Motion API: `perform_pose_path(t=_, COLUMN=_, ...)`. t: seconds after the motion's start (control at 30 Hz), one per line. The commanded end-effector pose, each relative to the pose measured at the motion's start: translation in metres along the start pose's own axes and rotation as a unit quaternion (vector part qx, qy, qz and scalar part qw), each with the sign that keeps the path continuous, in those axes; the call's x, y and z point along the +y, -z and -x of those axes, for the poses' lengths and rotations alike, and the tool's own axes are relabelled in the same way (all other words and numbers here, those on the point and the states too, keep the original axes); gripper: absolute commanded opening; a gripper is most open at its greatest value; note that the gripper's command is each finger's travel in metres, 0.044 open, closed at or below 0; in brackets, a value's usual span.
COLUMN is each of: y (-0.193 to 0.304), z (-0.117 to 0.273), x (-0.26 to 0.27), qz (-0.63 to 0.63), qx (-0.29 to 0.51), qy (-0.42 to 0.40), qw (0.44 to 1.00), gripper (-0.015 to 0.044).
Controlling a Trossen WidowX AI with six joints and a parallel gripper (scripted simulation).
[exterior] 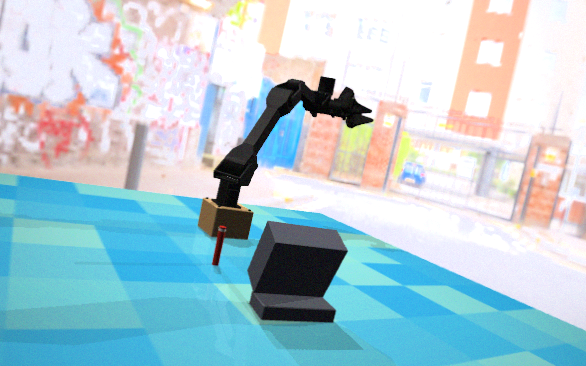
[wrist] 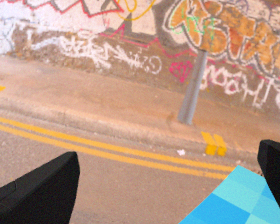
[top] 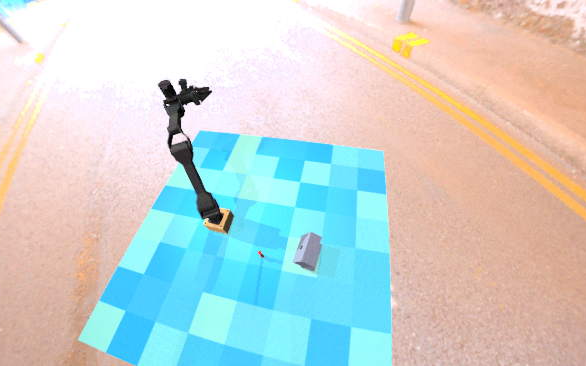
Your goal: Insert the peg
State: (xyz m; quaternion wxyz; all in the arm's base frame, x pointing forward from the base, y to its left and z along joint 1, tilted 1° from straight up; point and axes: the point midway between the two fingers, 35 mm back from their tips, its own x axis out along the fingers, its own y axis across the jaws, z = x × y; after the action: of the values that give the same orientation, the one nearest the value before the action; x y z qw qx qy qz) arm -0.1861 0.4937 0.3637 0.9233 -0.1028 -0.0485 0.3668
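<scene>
One red peg [top: 261,254] [exterior: 218,246] stands upright on the blue-and-turquoise checkered counter [top: 268,325] [exterior: 68,305] [wrist: 236,197], a little apart from the grey sloped panel [top: 309,250] [exterior: 298,267], on the side of its holed face. The peg is slim, with a pale band just below its top end. In the top view a small dark hole [top: 300,247] shows in the panel's face; its exact outline is too small to tell. The exterior view shows the back of the panel, with a low step [exterior: 293,307] along its foot on the side away from the peg.

Farther from the panel than the peg is, the tan mounting block [top: 227,223] [exterior: 239,223] sits on the counter and carries the black six-joint arm [top: 194,175] [exterior: 264,130]. The arm reaches upward, then bends over at its upper end, so that the claw [top: 210,92] [exterior: 372,115] [wrist: 172,157] hangs high above the level of the panel and well apart from it, pointing roughly sideways. The claw is spread wide, its two black fingers well apart with nothing between them. Past the fingers, the wrist view takes in a corner of the counter, yellow road lines [wrist: 111,151], a grey post [wrist: 193,92] and a graffiti-covered wall [wrist: 116,52]. The peg is near the panel but outside its hole, touching neither the panel nor the claw
</scene>
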Motion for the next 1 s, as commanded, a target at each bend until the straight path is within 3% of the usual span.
perform_pose_path(t=0.0, y=0.0, z=-0.001, x=0.0, qz=0.001, qx=0.0, qy=0.0, qw=1.0, gripper=0.0426)
perform_pose_path(t=0.97, y=0.033, z=-0.134, x=-0.059, qz=0.051, qx=0.026, qy=0.035, qw=0.998, gripper=0.044)
